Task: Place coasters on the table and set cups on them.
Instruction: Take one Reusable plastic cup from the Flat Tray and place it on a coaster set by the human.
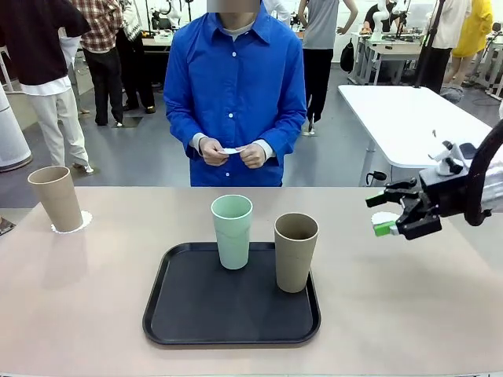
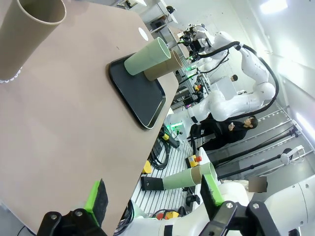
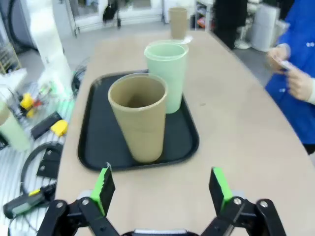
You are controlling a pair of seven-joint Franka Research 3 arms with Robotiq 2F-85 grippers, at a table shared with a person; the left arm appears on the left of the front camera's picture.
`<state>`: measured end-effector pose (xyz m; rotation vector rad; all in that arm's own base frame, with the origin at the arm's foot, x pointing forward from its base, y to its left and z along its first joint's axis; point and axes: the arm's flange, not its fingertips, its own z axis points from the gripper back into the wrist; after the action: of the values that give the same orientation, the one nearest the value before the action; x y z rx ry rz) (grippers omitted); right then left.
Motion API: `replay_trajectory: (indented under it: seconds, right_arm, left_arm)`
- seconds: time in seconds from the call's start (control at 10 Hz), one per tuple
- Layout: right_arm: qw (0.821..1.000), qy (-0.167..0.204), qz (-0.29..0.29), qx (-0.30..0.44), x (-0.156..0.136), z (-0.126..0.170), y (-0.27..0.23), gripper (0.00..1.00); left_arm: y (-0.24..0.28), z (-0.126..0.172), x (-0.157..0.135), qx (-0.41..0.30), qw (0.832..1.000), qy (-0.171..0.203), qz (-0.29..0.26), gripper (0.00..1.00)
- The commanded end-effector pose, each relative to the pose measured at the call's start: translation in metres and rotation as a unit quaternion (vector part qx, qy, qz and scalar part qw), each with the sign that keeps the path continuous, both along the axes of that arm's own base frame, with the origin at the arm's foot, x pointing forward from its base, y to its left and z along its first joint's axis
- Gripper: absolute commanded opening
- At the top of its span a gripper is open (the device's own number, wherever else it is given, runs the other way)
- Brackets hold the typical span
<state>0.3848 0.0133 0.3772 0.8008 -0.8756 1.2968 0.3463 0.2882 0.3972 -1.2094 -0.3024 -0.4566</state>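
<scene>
Tan-brown tapered tumbler (image 1: pixel 56 198) at frame left stands on a white lacy paper coaster (image 1: pixel 82 221). The mint green tumbler (image 1: pixel 233 230) and second tan tumbler (image 1: pixel 295 251) wait on the black tray (image 1: pixel 169 314) at centre. The right gripper (image 1: pixel 391 214) and left gripper (image 2: pixel 152 191) gape empty.

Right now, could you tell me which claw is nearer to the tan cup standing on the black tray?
Right. The right claw hovers open just right of the tan cup; the left claw is far off, near the table's left end.
</scene>
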Motion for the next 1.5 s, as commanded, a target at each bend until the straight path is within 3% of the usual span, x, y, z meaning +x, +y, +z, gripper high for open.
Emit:
replay_trajectory:
  seconds: [0.0, 0.5, 0.6, 0.7, 1.1, 1.4]
  right_arm:
    - [0.999, -0.023, 0.022, 0.002, -0.012, -0.015, 0.005, 1.00]
    - [1.000, -0.006, 0.026, -0.014, -0.003, -0.012, 0.002, 1.00]
    - [0.997, 0.000, 0.064, 0.046, 0.000, -0.021, 0.009, 1.00]
    - [0.991, 0.005, 0.056, 0.122, 0.010, -0.033, 0.014, 1.00]
    - [0.988, -0.015, 0.028, 0.150, 0.033, -0.065, 0.038, 1.00]
    - [0.988, -0.009, 0.049, 0.148, 0.036, -0.086, 0.055, 1.00]
  left_arm:
    - [0.001, 0.001, -0.001, 0.001, 1.000, 0.001, 0.002, 1.00]
    - [0.001, 0.001, -0.001, 0.001, 1.000, 0.001, 0.002, 1.00]
    - [0.001, 0.001, -0.001, 0.001, 1.000, 0.001, 0.002, 1.00]
    - [0.001, 0.001, -0.001, 0.001, 1.000, 0.001, 0.002, 1.00]
    - [0.001, 0.001, -0.001, 0.001, 1.000, 0.001, 0.002, 1.00]
    - [0.001, 0.001, -0.001, 0.001, 1.000, 0.001, 0.002, 1.00]
